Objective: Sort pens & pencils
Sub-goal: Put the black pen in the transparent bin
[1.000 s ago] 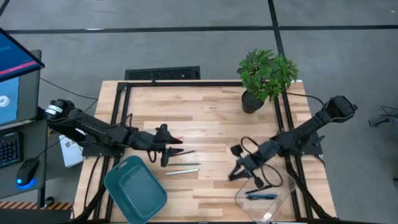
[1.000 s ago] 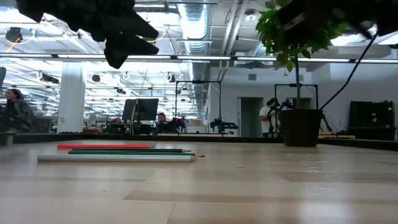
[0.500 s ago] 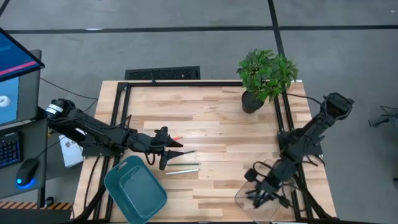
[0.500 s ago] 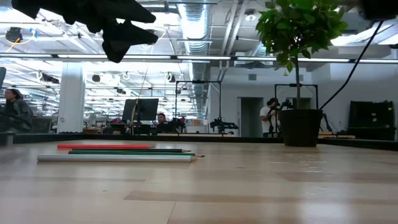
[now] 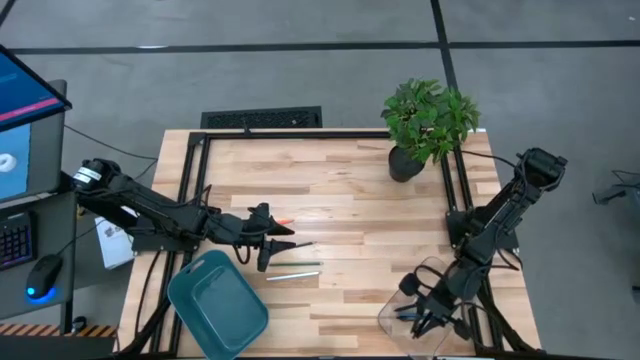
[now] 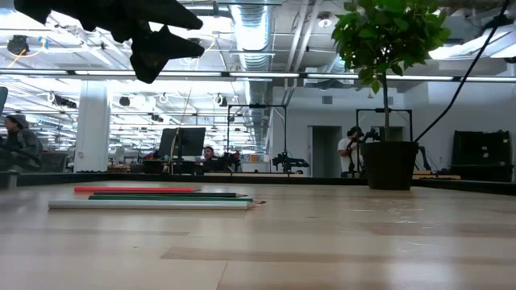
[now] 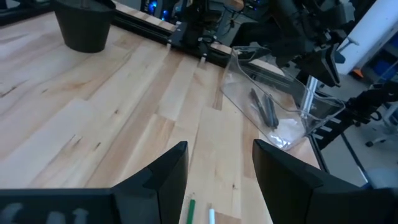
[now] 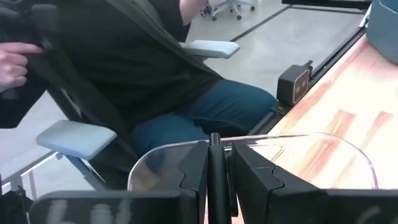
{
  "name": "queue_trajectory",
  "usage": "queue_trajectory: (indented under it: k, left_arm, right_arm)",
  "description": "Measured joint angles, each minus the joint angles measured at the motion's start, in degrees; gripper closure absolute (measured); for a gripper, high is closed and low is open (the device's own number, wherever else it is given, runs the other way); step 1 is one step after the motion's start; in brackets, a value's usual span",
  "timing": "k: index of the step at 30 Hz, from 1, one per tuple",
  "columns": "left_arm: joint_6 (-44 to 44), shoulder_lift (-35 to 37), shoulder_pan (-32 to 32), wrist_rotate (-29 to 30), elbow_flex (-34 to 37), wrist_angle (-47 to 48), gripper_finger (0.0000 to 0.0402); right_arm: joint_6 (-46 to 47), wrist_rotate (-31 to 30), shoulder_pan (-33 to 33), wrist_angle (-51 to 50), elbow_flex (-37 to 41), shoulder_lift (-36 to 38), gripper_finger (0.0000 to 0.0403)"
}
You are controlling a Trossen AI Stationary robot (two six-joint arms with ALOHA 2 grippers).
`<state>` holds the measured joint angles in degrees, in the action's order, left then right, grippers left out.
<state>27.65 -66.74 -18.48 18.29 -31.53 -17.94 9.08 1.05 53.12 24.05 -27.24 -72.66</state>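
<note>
Four pencils lie flat on the wood left of centre: an orange-red one [image 5: 285,220], a black one, a green one [image 5: 300,245] and a pale one [image 5: 293,275]. In the low view they show as orange-red [image 6: 133,189], black, green [image 6: 169,196] and pale [image 6: 149,205]. My left gripper [image 5: 272,243] hovers open just above and left of them, holding nothing. My right gripper [image 5: 425,318] hangs over the clear container [image 5: 432,300] at the near right corner, shut on a dark pen [image 8: 214,140]. Two dark pens [image 7: 264,109] lie in the container. My right gripper pinches the dark pen between its two fingers [image 8: 194,171]. The pen lies along the fingers, and its end [image 8: 214,137] sticks out just past their tips. It is lifted clear, above the container's rim [image 8: 261,138]. Which part of the pen the fingers cover is hidden.
A teal bin [image 5: 216,303] stands at the near left, close to my left arm. A potted plant [image 5: 428,122] stands at the far right. A black frame [image 5: 300,135] edges the table. A seated person [image 8: 155,81] is beyond the near right corner.
My right gripper has swung from the table's middle right toward the near right corner and now hangs over the clear container, still shut on the pen. The pencils have not moved.
</note>
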Motion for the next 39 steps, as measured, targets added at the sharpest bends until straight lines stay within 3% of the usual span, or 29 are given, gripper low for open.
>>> queue_trajectory:
  k: [21, 39]
  left_arm:
    - [-0.1, 0.0, 0.0, 0.1, 0.0, 0.0, 0.0230]
    - [0.3, 0.0, 0.0, 0.1, 0.0, 0.2, 0.0230]
  right_arm:
    - [0.1, -1.7, -0.4, -0.9, 0.0, -0.3, 0.0317]
    - [3.0, -4.3, -0.2, 2.2, 1.0, -10.2, 0.0317]
